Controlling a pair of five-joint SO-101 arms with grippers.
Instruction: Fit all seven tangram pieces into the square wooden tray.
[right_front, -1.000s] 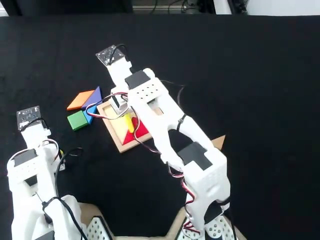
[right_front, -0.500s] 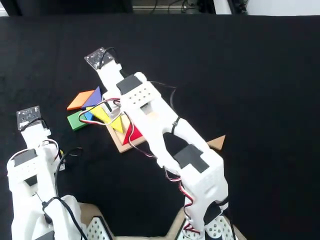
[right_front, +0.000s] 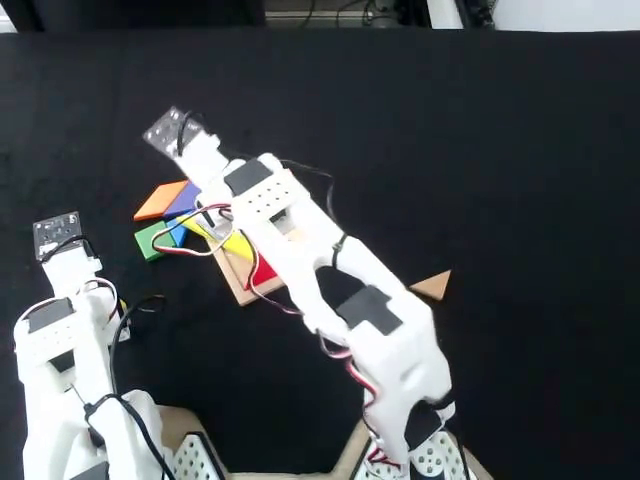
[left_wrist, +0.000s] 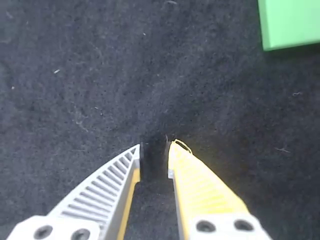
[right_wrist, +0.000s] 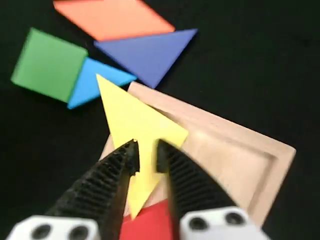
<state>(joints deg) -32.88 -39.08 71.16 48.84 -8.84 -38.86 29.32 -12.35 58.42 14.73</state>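
pinching in narrow on the yellow triangle (right_wrist: 132, 117), the right gripper (right_wrist: 146, 148) looks to hold it near its broad middle, yellow showing in the slim gap between the dark jaws. the piece lies across the ten o'clock corner of the square wooden tray (right_wrist: 240, 150), one sharp tip jutting over the rim toward the light blue triangle (right_wrist: 92, 82), the other running back beside the red piece (right_wrist: 145, 225) seated in the tray. i judge it light, thin and stiff, with smooth faces that may slip or swivel in a two-point pinch, so a hold close to the centre of its mass suits it better than a tip; it seems sturdy, though a corner could catch on the rim. the green square (right_wrist: 50, 62), dark blue triangle (right_wrist: 150, 52) and orange parallelogram (right_wrist: 112, 17) wait at ten o'clock of the tray, a tan triangle (right_front: 432, 286) well apart at three o'clock. the left gripper (left_wrist: 156, 147) hangs over the black cloth (left_wrist: 75, 75) at seven o'clock of the green square, jaws a little apart, nothing between them.
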